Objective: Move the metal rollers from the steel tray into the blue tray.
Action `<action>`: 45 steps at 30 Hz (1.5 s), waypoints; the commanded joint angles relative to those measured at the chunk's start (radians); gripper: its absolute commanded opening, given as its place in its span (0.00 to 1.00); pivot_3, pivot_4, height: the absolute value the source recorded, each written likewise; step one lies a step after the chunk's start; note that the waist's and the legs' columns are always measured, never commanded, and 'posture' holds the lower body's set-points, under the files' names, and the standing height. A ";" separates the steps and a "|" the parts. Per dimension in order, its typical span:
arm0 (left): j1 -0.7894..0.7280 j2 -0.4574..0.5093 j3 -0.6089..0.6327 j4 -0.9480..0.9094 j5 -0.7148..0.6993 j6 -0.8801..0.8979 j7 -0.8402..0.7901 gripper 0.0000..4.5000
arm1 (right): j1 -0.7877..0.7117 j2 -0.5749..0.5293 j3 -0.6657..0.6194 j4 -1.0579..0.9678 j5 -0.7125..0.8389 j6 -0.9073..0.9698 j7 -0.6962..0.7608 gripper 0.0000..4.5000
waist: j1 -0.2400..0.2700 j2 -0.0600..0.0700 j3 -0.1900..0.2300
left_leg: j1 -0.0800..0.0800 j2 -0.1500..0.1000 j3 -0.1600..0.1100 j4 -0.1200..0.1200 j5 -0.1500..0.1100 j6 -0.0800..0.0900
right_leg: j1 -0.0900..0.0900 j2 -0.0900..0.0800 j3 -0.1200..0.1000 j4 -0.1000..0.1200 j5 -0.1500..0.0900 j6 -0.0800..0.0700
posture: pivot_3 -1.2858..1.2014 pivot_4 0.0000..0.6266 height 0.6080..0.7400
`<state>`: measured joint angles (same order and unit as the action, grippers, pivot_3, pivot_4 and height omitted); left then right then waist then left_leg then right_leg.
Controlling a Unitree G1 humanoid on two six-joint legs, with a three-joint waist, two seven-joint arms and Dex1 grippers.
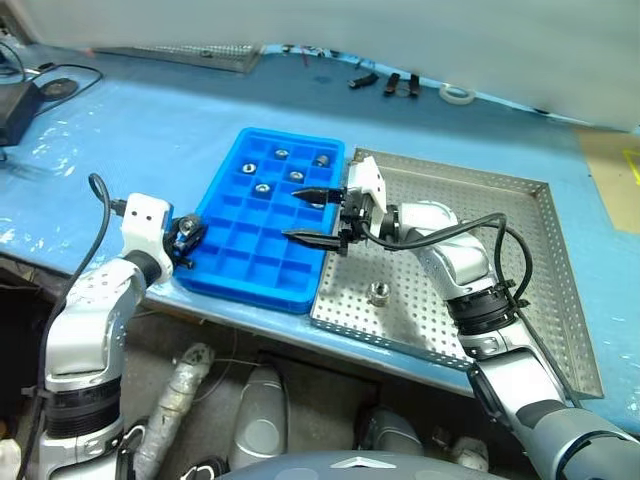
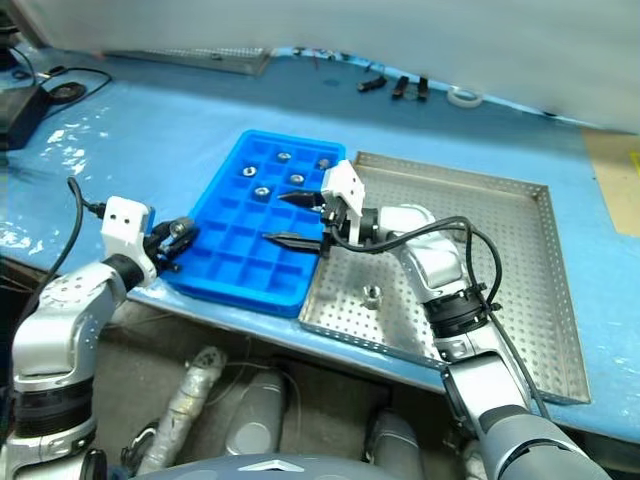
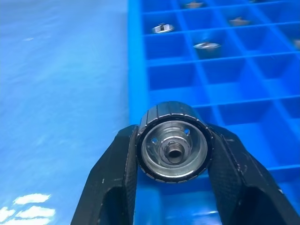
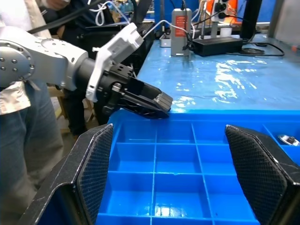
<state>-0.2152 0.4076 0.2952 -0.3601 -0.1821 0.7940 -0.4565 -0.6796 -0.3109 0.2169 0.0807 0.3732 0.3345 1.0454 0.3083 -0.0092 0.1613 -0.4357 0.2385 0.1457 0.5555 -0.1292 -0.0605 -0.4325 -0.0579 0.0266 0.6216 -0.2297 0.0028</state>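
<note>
Clamped between my left gripper's (image 3: 172, 154) two fingers sits one metal roller (image 3: 172, 141), at the near left edge of the blue tray (image 1: 245, 258). My right gripper (image 1: 318, 216) hangs over that tray's right side, jaws wide apart, nothing in them. Six rollers (image 1: 297, 176) lie in far compartments; one more (image 1: 379, 293) rests on the steel tray (image 1: 520, 245).

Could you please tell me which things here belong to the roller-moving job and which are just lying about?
Belonging to the job:
- metal rollers
- steel tray
- blue tray
- left gripper, shut on a roller
- right gripper, open

Lying about:
- tape roll
- black clips
- black adapter with cable
</note>
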 commanded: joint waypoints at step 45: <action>-0.495 -0.107 -0.218 0.449 -0.065 -0.224 -0.007 0.97 | 0.118 -0.100 -0.133 -0.224 0.021 0.062 -0.178 0.90 | -0.008 0.005 -0.003 | -0.002 0.000 0.000 0.006 0.008 -0.004 | -0.001 0.000 0.001 0.004 0.004 0.003 | 0.60 0.24 1.00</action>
<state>-0.6569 0.3050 0.0954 0.1021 -0.2285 0.5969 -0.4345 -0.5705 -0.3934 0.1282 -0.0858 0.3700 0.3921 0.8763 0.3005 -0.0038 0.1583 -0.4378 0.2384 0.1456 0.5617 -0.1216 -0.0648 -0.4334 -0.0581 0.0273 0.6259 -0.2253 0.0063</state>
